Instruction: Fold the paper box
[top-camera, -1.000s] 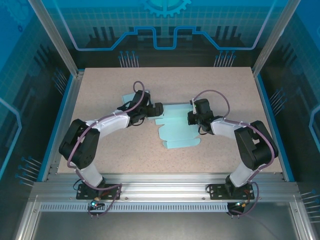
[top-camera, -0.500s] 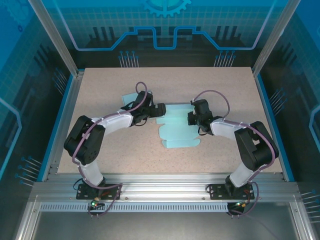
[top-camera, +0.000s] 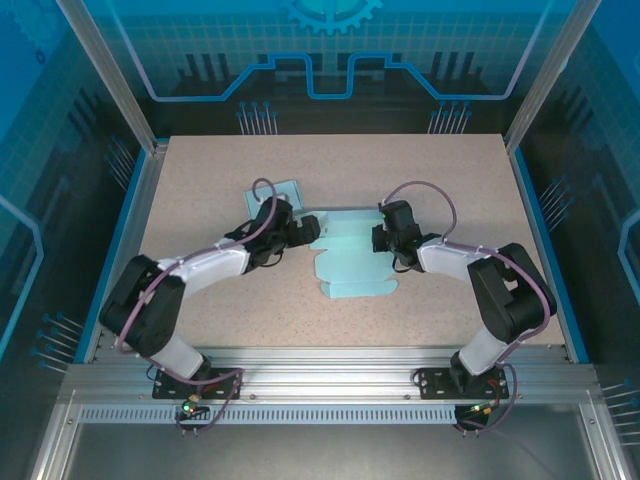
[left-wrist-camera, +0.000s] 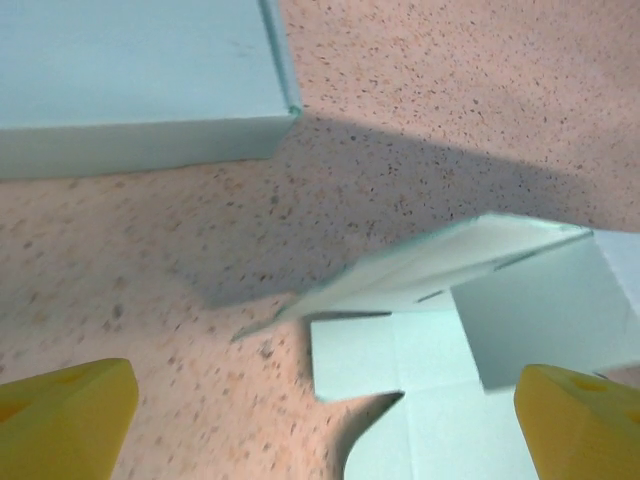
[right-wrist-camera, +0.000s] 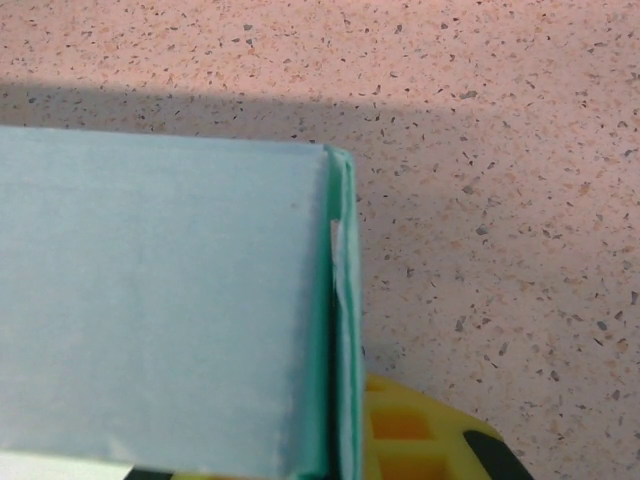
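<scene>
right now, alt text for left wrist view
A pale blue paper box lies part-folded on a speckled table, one flap tilted up. The left tool is open, yellow fingertips in the bottom corners; another blue panel lies top left.

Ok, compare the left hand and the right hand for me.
The left hand is open, yellow fingers spread; the right hand is shut. The left hand holds nothing beside the paper box's left edge; the right hand pinches its right edge. Both have yellow fingers and sit low at the box.
</scene>
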